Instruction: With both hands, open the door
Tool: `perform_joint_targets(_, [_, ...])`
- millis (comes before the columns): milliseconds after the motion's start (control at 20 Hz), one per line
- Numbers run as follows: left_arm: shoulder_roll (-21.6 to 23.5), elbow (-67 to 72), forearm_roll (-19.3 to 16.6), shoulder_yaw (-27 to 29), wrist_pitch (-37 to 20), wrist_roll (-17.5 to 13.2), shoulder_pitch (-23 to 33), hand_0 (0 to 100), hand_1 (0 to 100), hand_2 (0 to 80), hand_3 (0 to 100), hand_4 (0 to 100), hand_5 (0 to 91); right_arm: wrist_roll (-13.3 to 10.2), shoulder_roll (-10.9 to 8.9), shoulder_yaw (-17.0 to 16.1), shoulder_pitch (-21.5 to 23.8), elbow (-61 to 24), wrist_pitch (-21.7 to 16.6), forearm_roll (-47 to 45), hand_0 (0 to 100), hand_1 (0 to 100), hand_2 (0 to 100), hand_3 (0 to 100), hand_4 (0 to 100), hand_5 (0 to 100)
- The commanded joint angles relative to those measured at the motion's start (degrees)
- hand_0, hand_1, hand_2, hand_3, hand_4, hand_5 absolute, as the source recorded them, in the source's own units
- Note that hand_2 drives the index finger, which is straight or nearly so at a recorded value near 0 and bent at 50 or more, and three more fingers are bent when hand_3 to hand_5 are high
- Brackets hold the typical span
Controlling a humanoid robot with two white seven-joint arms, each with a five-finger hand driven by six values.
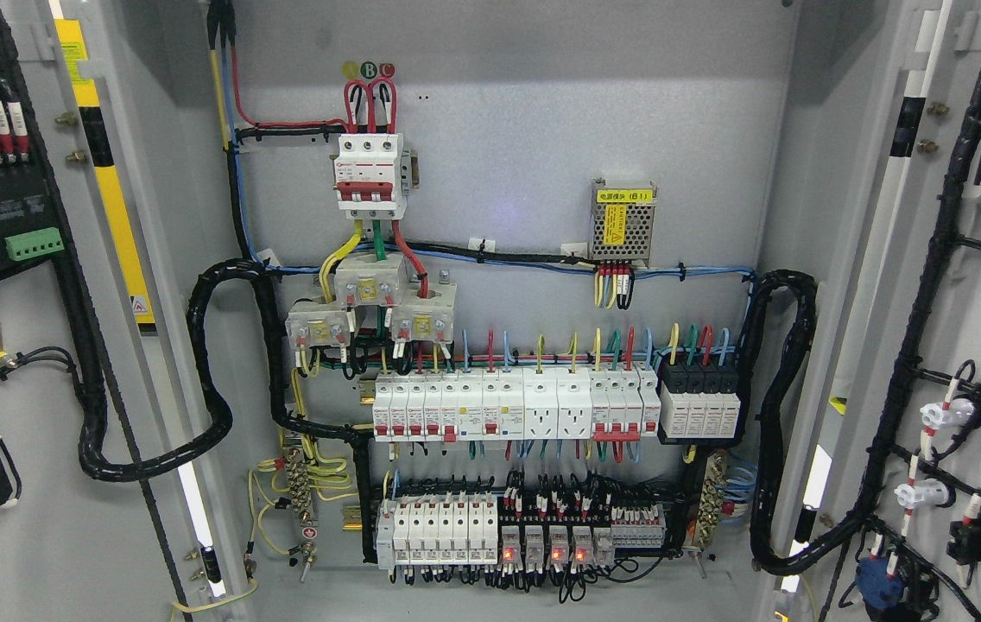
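No robot hand is in view, so its grip cannot be told. Both cabinet doors, left door point(33, 389) and right door point(957, 345), stand swung wide, baring the breaker rows point(512, 410). Risk: an arm re-entering unseen could snag the black door cable loom point(214, 380).

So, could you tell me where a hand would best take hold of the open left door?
Probably the left door by its free vertical edge, out of view past the picture's left. Its visible inner face carries wiring and components with no handle, so come from outside. Neither hand shows.
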Motion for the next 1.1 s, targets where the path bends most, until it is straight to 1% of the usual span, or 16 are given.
perform_joint_targets(0, [0.54,1.73,-0.06,0.19,0.15,0.06,-0.47,12,56,0.0,0,0,0.0,-0.02,0.09,-0.51,0.17,-0.21,-0.02,-0.1,0,50,4,0,0,0])
perform_joint_targets(150, [0.46,1.38,-0.06,0.19,0.15,0.06,-0.47,12,56,0.0,0,0,0.0,-0.02,-0.09,0.1,0.17,-0.38,-0.28,-0.18,0,50,4,0,0,0])
perform_joint_targets(300, [0.02,-0.11,-0.15,-0.07,0.06,0.06,-0.29,12,56,0.0,0,0,0.0,-0.02,-0.44,0.63,0.17,-0.56,-1.78,-0.1,0,50,4,0,0,0])
perform_joint_targets(451, [-0.16,-4.15,-0.41,-1.56,-0.03,0.15,1.63,12,56,0.0,0,0,0.0,-0.02,-0.7,1.5,0.0,-0.56,-1.78,-0.1,0,50,4,0,0,0])
perform_joint_targets(551, [-0.34,-6.87,-0.41,-2.53,-0.11,0.32,2.69,12,56,0.0,0,0,0.0,0.06,-1.32,2.73,0.0,-0.56,-1.95,-0.01,0,50,4,0,0,0])
perform_joint_targets(651, [-0.42,-8.9,-0.5,-3.93,-0.29,0.41,3.49,12,56,0.0,0,0,0.0,0.06,-1.76,4.66,0.0,-0.56,-2.83,-0.01,0,50,4,0,0,0])
perform_joint_targets(801, [-2.0,-12.59,-0.68,-5.95,-0.55,0.59,4.45,12,56,0.0,0,0,0.0,0.06,-3.34,7.56,-0.18,-0.56,-3.19,0.08,0,50,4,0,0,0])
perform_joint_targets(901, [-3.06,-13.91,-1.99,-7.27,-0.64,0.67,4.54,12,56,0.0,0,0,0.0,0.06,-3.96,8.88,-0.53,-0.56,-3.19,0.08,0,50,4,0,0,0])
perform_joint_targets(1001, [-4.55,-14.09,-5.58,-8.5,-1.25,1.02,4.81,12,56,0.0,0,0,0.0,0.06,-3.96,11.51,-0.7,-0.56,-3.19,0.25,0,50,4,0,0,0])
perform_joint_targets(1051, [-5.6,-14.27,-7.78,-8.6,-2.82,1.81,4.81,12,56,0.0,0,0,0.0,0.06,-4.04,13.61,-0.71,-0.39,-3.1,0.78,0,50,4,0,0,0])
